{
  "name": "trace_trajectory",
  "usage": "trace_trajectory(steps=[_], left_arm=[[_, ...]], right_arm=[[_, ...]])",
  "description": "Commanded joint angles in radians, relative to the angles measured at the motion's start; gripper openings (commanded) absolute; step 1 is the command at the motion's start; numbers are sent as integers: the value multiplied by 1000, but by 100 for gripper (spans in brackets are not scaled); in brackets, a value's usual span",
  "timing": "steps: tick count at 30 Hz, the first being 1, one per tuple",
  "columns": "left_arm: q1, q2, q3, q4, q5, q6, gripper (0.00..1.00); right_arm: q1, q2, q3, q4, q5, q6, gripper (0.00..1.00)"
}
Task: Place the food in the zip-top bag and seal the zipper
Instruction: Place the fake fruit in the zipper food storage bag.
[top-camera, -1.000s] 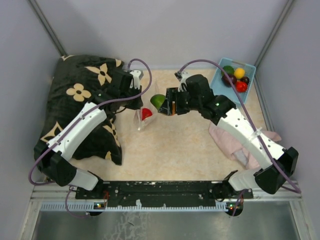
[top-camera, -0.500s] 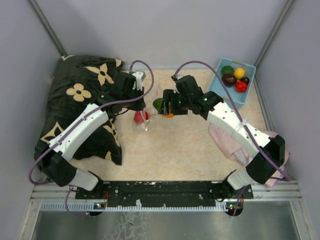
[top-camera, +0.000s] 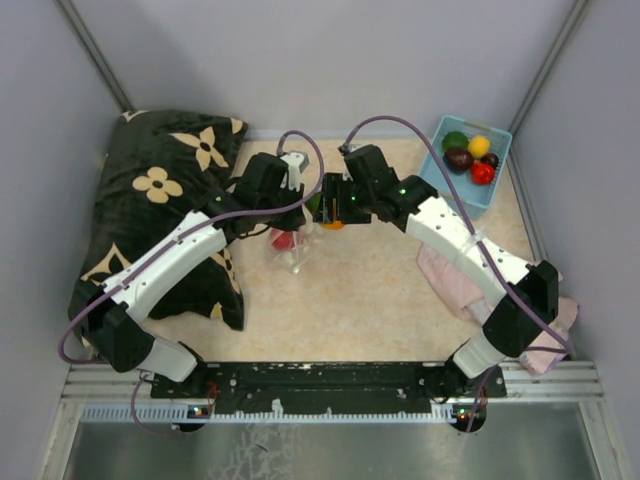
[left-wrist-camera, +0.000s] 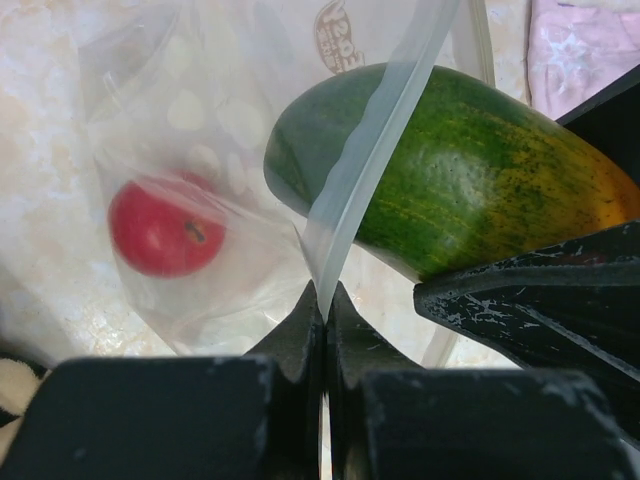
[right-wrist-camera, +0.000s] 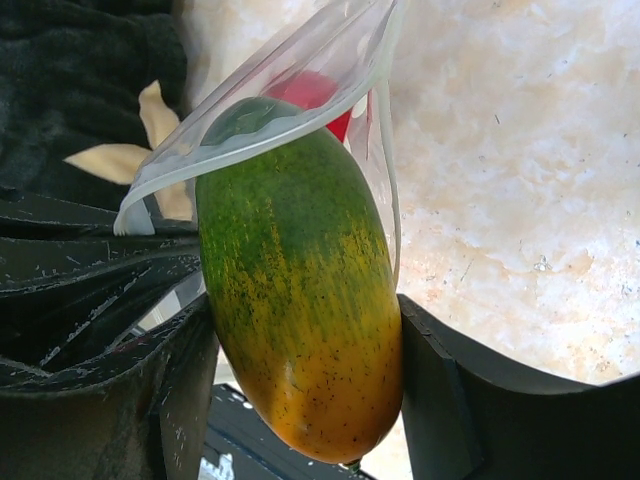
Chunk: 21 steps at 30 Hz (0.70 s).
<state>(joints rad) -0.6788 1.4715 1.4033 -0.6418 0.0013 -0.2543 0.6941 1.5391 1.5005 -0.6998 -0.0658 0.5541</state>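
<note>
The clear dotted zip-top bag (top-camera: 291, 243) hangs open mid-table, a red toy fruit (top-camera: 283, 240) inside it (left-wrist-camera: 165, 228). My left gripper (left-wrist-camera: 326, 300) is shut on the bag's rim by the zipper strip (left-wrist-camera: 370, 160). My right gripper (right-wrist-camera: 305, 390) is shut on a green-to-orange toy fruit (right-wrist-camera: 300, 300), its green tip poking into the bag's mouth (right-wrist-camera: 260, 120); the fruit also shows in the left wrist view (left-wrist-camera: 460, 180) and from above (top-camera: 322, 208). More food sits in the light blue basket (top-camera: 497, 135).
A black floral pillow (top-camera: 160, 200) lies at the left, touching the left arm. A pink cloth (top-camera: 470, 290) lies under the right arm. The basket holds green, yellow, maroon and red fruits (top-camera: 468, 153) at the back right.
My right gripper has lowered the green-orange fruit at the bag's mouth. My left gripper has shifted right with the bag's rim, and the red fruit moved with the bag.
</note>
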Motion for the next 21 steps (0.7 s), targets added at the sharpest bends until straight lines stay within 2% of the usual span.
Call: trace_trajectory(steps=[1,11,15,21], left_arm=[[-5,3,0,26,21,-5,0],[-5,-11,-11,45,76,-10,0],[-5,-23,-29,75,121,-20,0],[-3,-22,-42,96,174,-36,0]], right_arm=[[10,15,42,43,-14,5,20],[10,72,80,21,31,-2,33],[10,74,66,32,29,-7,47],[10,72,62,50,-6,-29,56]])
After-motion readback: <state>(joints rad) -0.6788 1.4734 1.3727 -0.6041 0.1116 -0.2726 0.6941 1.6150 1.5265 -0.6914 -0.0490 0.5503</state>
